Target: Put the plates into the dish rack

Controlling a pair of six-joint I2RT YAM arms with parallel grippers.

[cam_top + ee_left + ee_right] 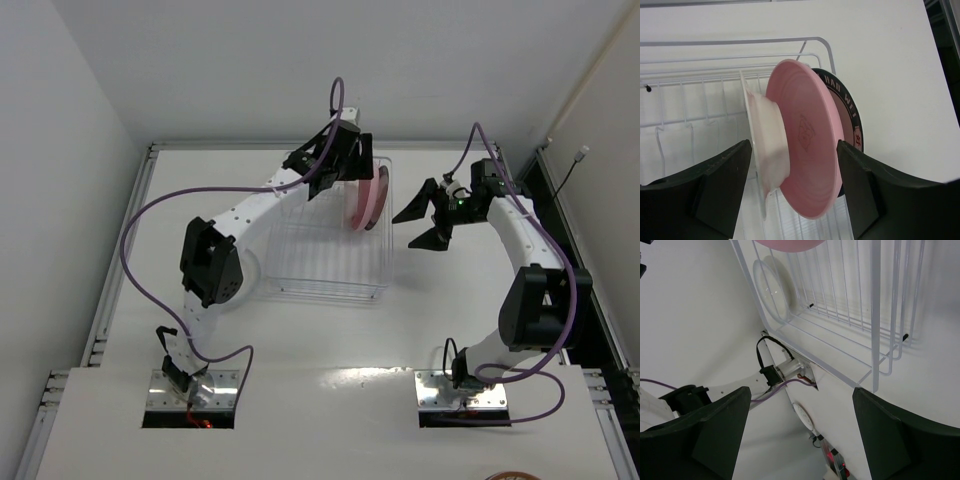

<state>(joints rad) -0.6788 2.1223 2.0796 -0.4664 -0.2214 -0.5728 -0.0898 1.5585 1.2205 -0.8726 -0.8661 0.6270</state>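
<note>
The white wire dish rack [325, 292] stands at the table's middle. A pink plate [368, 197] stands on edge at its far right end. In the left wrist view the pink plate [810, 135] stands between a plate with a dark patterned rim [849, 107] and a translucent glass plate [765, 145], among the rack's wires [700, 95]. My left gripper [795, 187] is open just above them, its fingers either side of the pink and glass plates without touching. My right gripper [425, 222] is open and empty, right of the rack. Another glass plate [771, 290] shows through the rack [840, 300].
The left arm's elbow [210, 262] hangs beside the rack's left side. Both arm bases [190, 385] sit at the near edge. Raised rails [120, 250] border the table on the left, back and right. White walls stand close behind.
</note>
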